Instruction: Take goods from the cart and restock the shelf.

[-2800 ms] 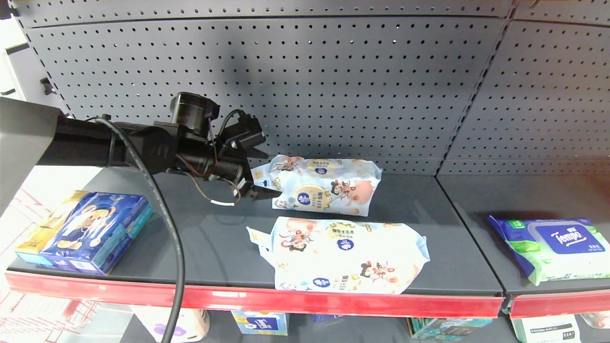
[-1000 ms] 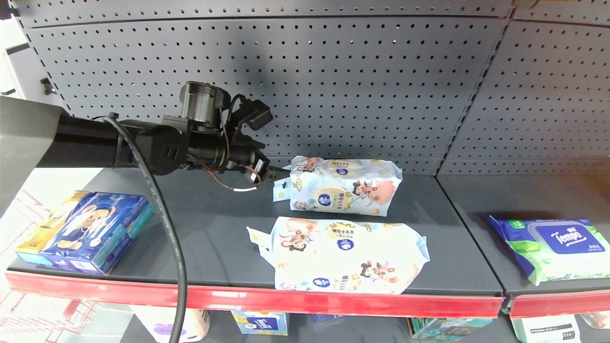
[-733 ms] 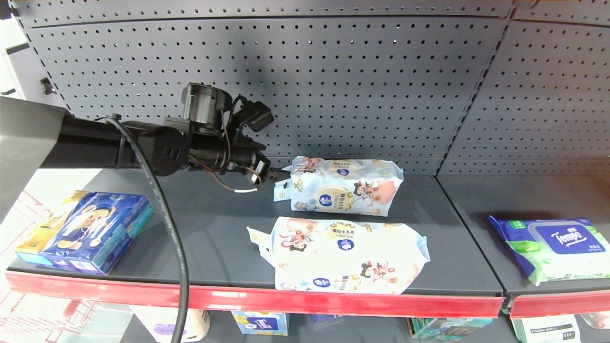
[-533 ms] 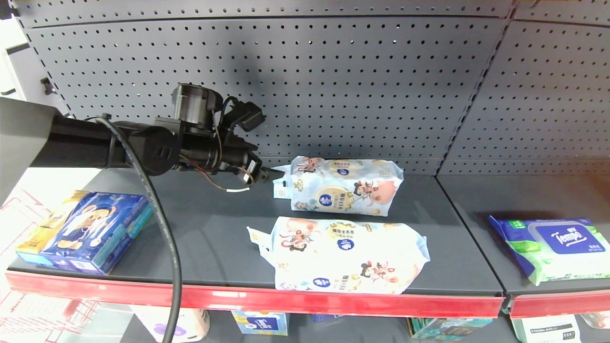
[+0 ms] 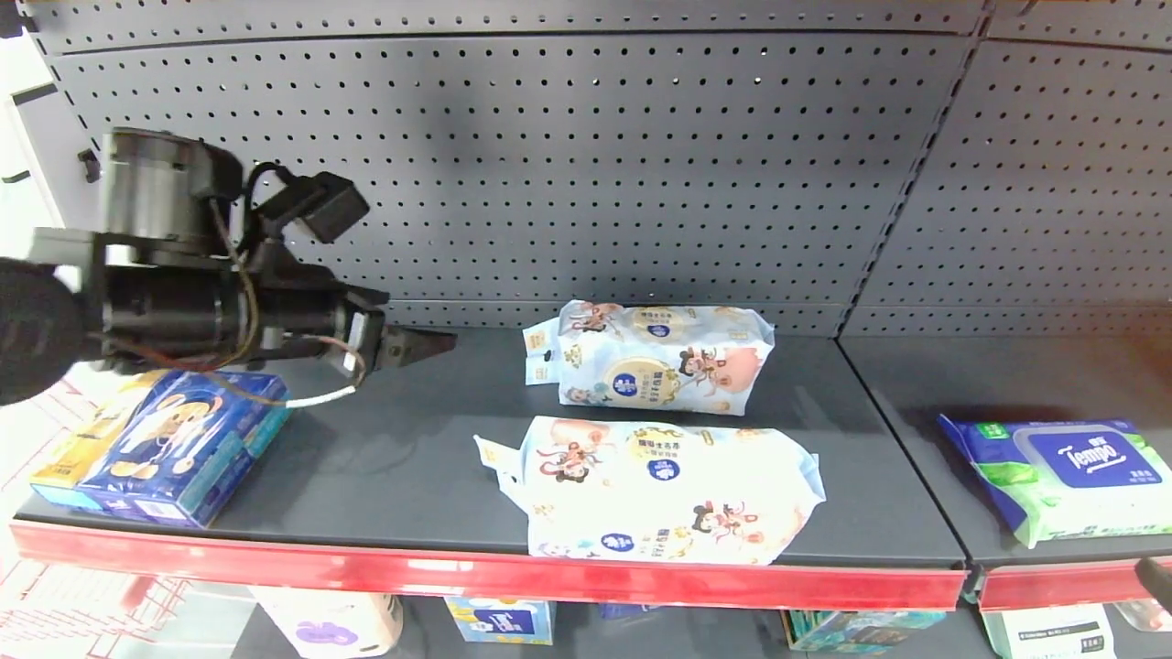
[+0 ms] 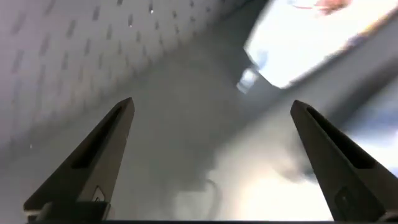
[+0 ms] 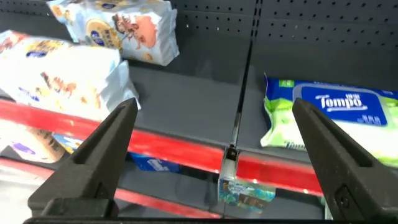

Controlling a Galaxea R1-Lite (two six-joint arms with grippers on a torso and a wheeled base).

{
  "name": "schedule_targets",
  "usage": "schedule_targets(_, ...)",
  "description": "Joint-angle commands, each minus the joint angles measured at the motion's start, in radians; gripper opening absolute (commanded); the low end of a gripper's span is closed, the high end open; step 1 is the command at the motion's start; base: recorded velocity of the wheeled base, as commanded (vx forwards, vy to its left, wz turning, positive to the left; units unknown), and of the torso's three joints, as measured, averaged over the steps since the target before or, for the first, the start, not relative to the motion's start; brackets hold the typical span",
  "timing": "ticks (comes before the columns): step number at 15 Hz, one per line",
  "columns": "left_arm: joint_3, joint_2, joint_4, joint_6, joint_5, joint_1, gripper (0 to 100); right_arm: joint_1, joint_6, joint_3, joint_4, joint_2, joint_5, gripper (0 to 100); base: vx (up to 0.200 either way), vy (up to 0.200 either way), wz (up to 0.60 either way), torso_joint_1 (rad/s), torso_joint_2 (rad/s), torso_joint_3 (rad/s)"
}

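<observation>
Fingers (image 6: 93,162) of the left gripper (image 5: 430,346) are spread wide, nothing held; the right gripper (image 7: 214,155) is likewise spread. 1 pack (image 5: 655,366) is laid at the shelf (image 5: 403,458) back. It is judged light, squashy, slippery; best gripped across its middle.

Head camera faces the shelf (image 5: 412,458) head-on; both wrist cameras sit closer, sharing, it seems, the rear pack (image 5: 655,352).

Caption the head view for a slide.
Open left gripper over the shelf, apart from the rear pack; front pack lies near the edge.
</observation>
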Motion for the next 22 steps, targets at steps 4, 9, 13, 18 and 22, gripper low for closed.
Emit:
schedule_targets(4,0.394,-0.553,0.147,-0.156,0.061,-0.146,100,0.036,-0.016,-0.163,-0.008,0.369,-0.04,100,0.0,0.0,0.0,0.0,0.0,0.0)
schedule_targets(9,0.424,-0.507,0.17,-0.154,0.067,-0.224,100,0.073,-0.051,-0.112,-0.008,0.321,-0.071,100,0.0,0.0,0.0,0.0,0.0,0.0)
schedule_targets(13,0.42,-0.396,0.117,-0.153,0.067,-0.267,100,0.073,-0.05,-0.152,-0.008,0.332,-0.071,100,0.0,0.0,0.0,0.0,0.0,0.0)
schedule_targets(18,0.411,-0.226,-0.021,-0.148,0.096,-0.283,100,0.073,-0.05,-0.114,-0.008,0.312,-0.07,100,0.0,0.0,0.0,0.0,0.0,0.0)
schedule_targets(22,0.387,-0.154,-0.027,-0.148,0.128,-0.283,100,0.071,-0.05,-0.111,-0.008,0.311,-0.07,100,0.0,0.0,0.0,0.0,0.0,0.0)
